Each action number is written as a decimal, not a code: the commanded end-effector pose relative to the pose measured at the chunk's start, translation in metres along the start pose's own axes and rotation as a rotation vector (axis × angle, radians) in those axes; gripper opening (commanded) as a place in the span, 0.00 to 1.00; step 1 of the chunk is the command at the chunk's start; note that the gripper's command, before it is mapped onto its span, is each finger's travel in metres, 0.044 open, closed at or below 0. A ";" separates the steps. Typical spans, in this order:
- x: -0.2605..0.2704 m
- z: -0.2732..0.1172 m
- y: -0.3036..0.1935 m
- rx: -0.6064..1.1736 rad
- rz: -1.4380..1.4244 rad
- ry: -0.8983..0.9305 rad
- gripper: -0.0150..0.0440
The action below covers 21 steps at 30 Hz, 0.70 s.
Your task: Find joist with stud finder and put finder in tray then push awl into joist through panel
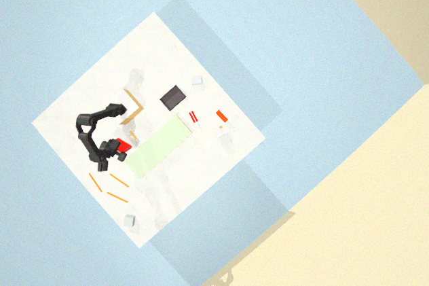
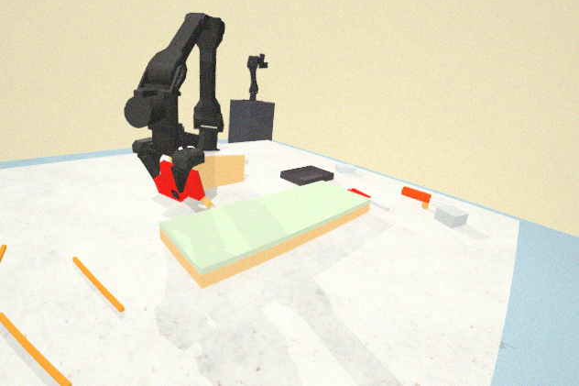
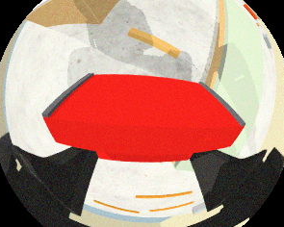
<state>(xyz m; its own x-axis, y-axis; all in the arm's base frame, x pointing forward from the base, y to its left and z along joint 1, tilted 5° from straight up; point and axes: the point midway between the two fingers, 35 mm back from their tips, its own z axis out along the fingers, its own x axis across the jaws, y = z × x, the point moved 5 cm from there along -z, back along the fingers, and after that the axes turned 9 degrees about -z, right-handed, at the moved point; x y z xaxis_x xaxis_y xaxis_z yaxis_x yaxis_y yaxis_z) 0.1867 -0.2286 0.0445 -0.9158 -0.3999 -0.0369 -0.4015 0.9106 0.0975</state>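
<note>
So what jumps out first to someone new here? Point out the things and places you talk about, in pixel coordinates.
The bright red block (image 1: 123, 145) (image 2: 163, 185) (image 3: 144, 106) clamped in the black arm's jaws, beside one end of the panel. Next, the long pale green panel (image 1: 159, 146) (image 2: 266, 217) (image 3: 245, 91) across the middle of the white tabletop, then the dark tray (image 1: 172, 97) (image 2: 306, 174) beyond its far end.
</note>
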 end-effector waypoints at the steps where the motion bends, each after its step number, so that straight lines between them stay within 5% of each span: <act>1: 0.000 -0.002 0.002 0.028 0.004 0.005 0.25; 21: -0.001 0.001 0.009 0.109 0.005 0.021 0.25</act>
<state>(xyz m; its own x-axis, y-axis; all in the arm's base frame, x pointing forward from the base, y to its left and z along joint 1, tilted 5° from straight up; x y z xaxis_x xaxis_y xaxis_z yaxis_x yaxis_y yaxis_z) 0.1844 -0.2205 0.0425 -0.9164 -0.3996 -0.0200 -0.4000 0.9164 0.0146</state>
